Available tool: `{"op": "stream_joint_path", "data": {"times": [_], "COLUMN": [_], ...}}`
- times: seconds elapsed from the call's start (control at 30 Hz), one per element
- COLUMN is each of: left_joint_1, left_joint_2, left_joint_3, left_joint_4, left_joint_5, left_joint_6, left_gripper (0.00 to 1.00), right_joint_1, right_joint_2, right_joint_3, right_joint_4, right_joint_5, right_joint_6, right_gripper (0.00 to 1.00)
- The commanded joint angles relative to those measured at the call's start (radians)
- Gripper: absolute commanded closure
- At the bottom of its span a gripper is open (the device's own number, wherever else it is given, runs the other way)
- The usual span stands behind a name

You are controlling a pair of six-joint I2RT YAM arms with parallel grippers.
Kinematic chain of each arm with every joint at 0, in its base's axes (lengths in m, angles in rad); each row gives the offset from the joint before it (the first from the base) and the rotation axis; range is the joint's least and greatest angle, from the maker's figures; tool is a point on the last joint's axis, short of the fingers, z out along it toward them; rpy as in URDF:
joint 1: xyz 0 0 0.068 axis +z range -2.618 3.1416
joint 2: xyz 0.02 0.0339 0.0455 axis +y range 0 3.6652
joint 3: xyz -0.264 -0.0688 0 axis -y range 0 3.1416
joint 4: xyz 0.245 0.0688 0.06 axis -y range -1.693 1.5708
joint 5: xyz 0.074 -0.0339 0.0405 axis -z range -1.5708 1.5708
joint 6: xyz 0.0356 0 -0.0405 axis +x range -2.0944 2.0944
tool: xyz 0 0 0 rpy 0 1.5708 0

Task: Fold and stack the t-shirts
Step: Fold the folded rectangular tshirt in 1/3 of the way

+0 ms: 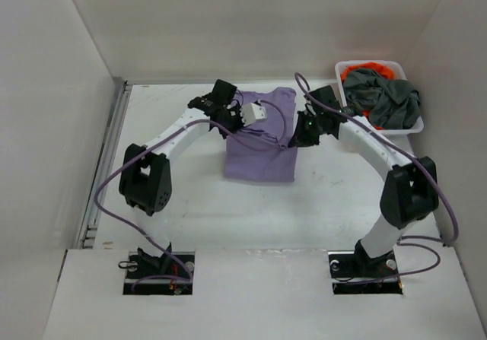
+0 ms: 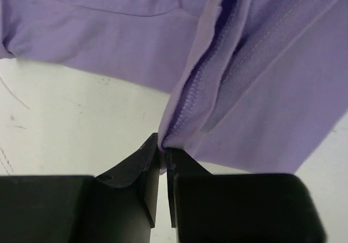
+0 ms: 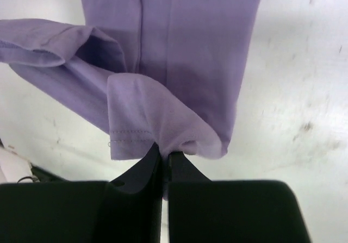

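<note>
Top external: left claw (image 2: 163, 148) and right claw (image 3: 165, 151) pinch one lavender t-shirt (image 1: 259, 156); one basket (image 1: 374, 64) holds two t-shirts (image 1: 386, 100).

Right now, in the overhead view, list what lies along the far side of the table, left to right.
metal rail → purple shirt → white basket, holding the grey shirt and the orange shirt

The lavender t-shirt (image 1: 262, 154) is plain, with matching purple stitching. In the white basket (image 1: 340, 69), a dark grey t-shirt (image 1: 392, 100) overlies what seems a bright orange t-shirt (image 1: 364, 69). The worktop (image 1: 319, 203) is white, faintly scuffed.
</note>
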Motion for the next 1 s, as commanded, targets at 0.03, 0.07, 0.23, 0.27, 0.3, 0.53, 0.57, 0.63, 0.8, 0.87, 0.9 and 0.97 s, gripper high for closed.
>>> {"op": "stream_joint_path", "data": {"times": [0.03,0.07,0.23,0.27,0.3,0.53,0.57,0.63,0.8,0.87,0.9,0.97], "left_joint_1": [0.04,0.047,0.063,0.064,0.066,0.069,0.071,0.077,0.149,0.182,0.196,0.209], "left_joint_2": [0.084,0.104,0.197,0.214,0.231,0.317,0.326,0.342,0.359,0.343,0.329,0.271], "left_joint_3": [0.121,0.14,0.213,0.224,0.233,0.276,0.28,0.286,0.371,0.408,0.418,0.398], "left_joint_4": [0.04,0.048,0.072,0.085,0.097,0.174,0.187,0.22,0.333,0.359,0.365,0.349], "left_joint_5": [-0.051,-0.053,-0.042,-0.042,-0.04,-0.025,-0.028,-0.043,-0.218,-0.266,-0.278,-0.264], "left_joint_6": [-0.025,-0.025,-0.01,-0.007,-0.004,0.009,0.012,0.012,-0.017,-0.02,-0.017,-0.007], "left_gripper": [0.98,0.97,0.95,0.95,0.95,0.9,0.87,0.79,0.51,0.44,0.42,0.41], "right_joint_1": [-0.043,-0.047,-0.074,-0.082,-0.089,-0.119,-0.125,-0.139,-0.174,-0.178,-0.18,-0.18], "right_joint_2": [0.142,0.185,0.32,0.334,0.348,0.455,0.469,0.493,0.498,0.454,0.422,0.353], "right_joint_3": [0.187,0.233,0.375,0.389,0.402,0.504,0.519,0.554,0.708,0.714,0.687,0.583], "right_joint_4": [-0.075,-0.091,-0.135,-0.135,-0.137,-0.145,-0.137,-0.112,-0.056,-0.06,-0.065,-0.065], "right_joint_5": [-0.039,-0.048,-0.062,-0.065,-0.065,-0.07,-0.064,-0.059,-0.033,0.005,0.03,0.058], "right_joint_6": [-0.112,-0.12,-0.137,-0.134,-0.134,-0.131,-0.129,-0.123,-0.102,-0.108,-0.117,-0.129], "right_gripper": [0.98,0.97,0.95,0.95,0.94,0.79,0.69,0.57,0.5,0.49,0.5,0.5]}}
